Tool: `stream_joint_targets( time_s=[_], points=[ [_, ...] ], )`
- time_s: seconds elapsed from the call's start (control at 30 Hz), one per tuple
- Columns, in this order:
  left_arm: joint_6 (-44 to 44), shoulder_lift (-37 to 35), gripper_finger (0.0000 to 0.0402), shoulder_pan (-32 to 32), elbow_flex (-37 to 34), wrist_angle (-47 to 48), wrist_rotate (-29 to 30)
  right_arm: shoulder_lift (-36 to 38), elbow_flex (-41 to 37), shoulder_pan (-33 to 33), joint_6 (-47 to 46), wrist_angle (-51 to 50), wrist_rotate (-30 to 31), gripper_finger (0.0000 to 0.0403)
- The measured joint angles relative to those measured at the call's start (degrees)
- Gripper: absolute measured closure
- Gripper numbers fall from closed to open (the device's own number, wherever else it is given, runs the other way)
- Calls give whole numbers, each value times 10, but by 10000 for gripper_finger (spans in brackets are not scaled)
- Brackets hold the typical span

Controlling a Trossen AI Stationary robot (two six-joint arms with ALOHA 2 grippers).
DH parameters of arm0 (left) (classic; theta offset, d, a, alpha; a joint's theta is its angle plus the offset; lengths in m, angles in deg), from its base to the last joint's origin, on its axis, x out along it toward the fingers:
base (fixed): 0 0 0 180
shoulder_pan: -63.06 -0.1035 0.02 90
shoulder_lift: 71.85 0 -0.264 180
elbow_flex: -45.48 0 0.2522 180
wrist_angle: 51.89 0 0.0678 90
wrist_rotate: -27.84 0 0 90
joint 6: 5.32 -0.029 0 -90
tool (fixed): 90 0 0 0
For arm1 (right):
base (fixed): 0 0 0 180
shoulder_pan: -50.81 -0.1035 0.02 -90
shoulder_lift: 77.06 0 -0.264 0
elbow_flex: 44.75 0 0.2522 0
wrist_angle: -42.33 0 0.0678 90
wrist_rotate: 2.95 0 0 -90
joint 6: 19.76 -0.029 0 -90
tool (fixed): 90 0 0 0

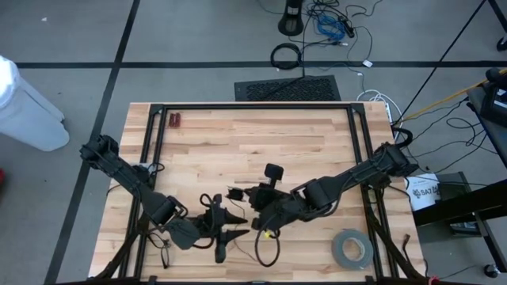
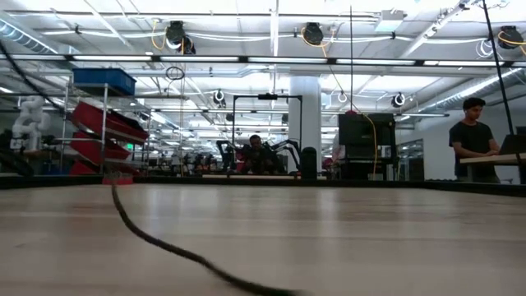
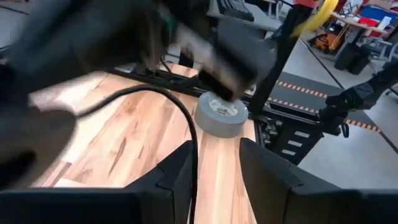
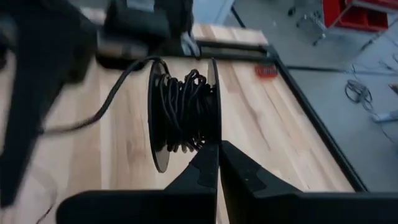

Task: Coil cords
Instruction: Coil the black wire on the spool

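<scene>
My right gripper (image 4: 219, 155) is pinched on the spool's rim, holding the cord (image 4: 183, 109) bundle upright mid-table.
My left gripper (image 3: 214, 165) is parted around the loose strand; I should guide it with light, even tension so wraps stay tidy.

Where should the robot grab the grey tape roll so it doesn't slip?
Probably from straight above. The grey tape roll lies flat on the table with its hole facing up, so one finger can drop into the hole and the other stay outside, pinching the ring's wall. Its round outer side would likely slip in a sideways grab.
</scene>
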Motion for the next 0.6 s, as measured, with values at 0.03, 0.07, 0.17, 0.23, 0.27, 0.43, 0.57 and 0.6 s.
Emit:
stream_joint_targets(
  time_s=[0.03, 0.07, 0.17, 0.23, 0.27, 0.43, 0.57, 0.6],
  points=[
    [0, 0, 267, 0, 0, 1, 0, 5, 0, 0, 6, 10, 0, 403],
    [-1, 0, 267, 0, 0, 2, 0, 8, 0, 0, 15, 20, 0, 403],
    [-1, 0, 267, 0, 0, 2, 1, 19, 0, 0, 37, 45, -7, 403],
    [-1, 0, 267, 0, 0, 2, 1, 29, 0, 0, 44, 57, -29, 403],
    [-6, 0, 267, 0, 0, 2, 1, 34, 0, 0, 45, 62, -40, 403],
    [-32, 0, 267, -3, 0, 1, 19, 44, 0, 0, 47, 73, -62, 403],
    [-44, 0, 264, -8, 0, -6, 22, 48, 0, 0, 46, 87, -84, 403],
    [-44, 0, 260, -8, 0, -12, 22, 48, 0, 0, 45, 88, -87, 403]
  ],
)
